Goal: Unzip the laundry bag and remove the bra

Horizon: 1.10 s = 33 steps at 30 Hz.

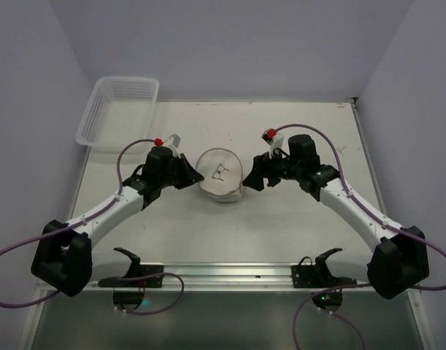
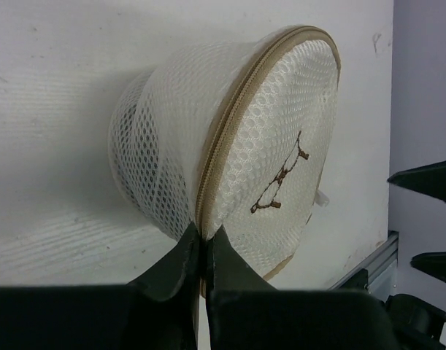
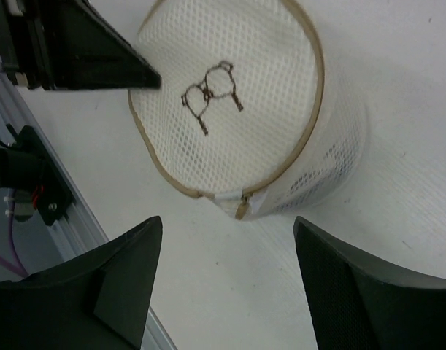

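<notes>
The laundry bag (image 1: 219, 175) is a round white mesh drum with a tan zip round its top and a small bra icon. It lies tilted on the table between my grippers. My left gripper (image 1: 195, 177) is shut on the bag's zip seam at its left edge, as the left wrist view (image 2: 203, 237) shows. My right gripper (image 1: 250, 179) is open, just right of the bag. In the right wrist view (image 3: 228, 222) the zip pull (image 3: 242, 210) hangs just beyond its fingertips, untouched. The zip looks closed. The bra is hidden inside the bag (image 3: 237, 95).
A white lattice basket (image 1: 117, 113) stands at the table's far left corner. A metal rail (image 1: 230, 271) runs along the near edge between the arm bases. The left gripper's fingers (image 3: 98, 62) show at the upper left of the right wrist view.
</notes>
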Motion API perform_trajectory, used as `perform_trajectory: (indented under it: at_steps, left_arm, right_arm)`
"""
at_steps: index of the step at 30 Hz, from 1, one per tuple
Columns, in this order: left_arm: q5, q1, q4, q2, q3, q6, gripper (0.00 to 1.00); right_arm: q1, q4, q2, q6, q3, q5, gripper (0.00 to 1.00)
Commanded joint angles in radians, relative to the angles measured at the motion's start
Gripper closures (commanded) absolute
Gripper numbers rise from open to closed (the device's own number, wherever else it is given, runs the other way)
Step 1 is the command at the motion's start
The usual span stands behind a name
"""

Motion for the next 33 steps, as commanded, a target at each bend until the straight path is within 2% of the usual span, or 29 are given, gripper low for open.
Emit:
perform_trajectory:
  at_steps: [1, 7, 12, 17, 24, 33]
  left_arm:
    - [0.055, 0.042, -0.018, 0.035, 0.066, 0.094, 1.00]
    - [0.138, 0.107, -0.055, 0.085, 0.123, 0.138, 1.00]
    - [0.189, 0.113, -0.055, 0.109, 0.144, 0.141, 1.00]
    - [0.209, 0.113, -0.061, 0.120, 0.144, 0.130, 1.00]
    - [0.217, 0.113, -0.042, 0.128, 0.147, 0.112, 1.00]
    - [0.241, 0.113, -0.036, 0.135, 0.147, 0.097, 1.00]
  right_arm:
    - [0.005, 0.098, -0.077, 0.026, -0.092, -0.052, 0.27]
    - [0.087, 0.206, -0.161, 0.084, -0.231, 0.063, 0.37]
    - [0.147, 0.339, -0.125, 0.139, -0.284, 0.215, 0.53]
    - [0.170, 0.437, -0.050, 0.173, -0.264, 0.278, 0.55]
    - [0.177, 0.448, 0.064, 0.214, -0.219, 0.295, 0.57]
    - [0.177, 0.468, 0.128, 0.224, -0.213, 0.307, 0.67]
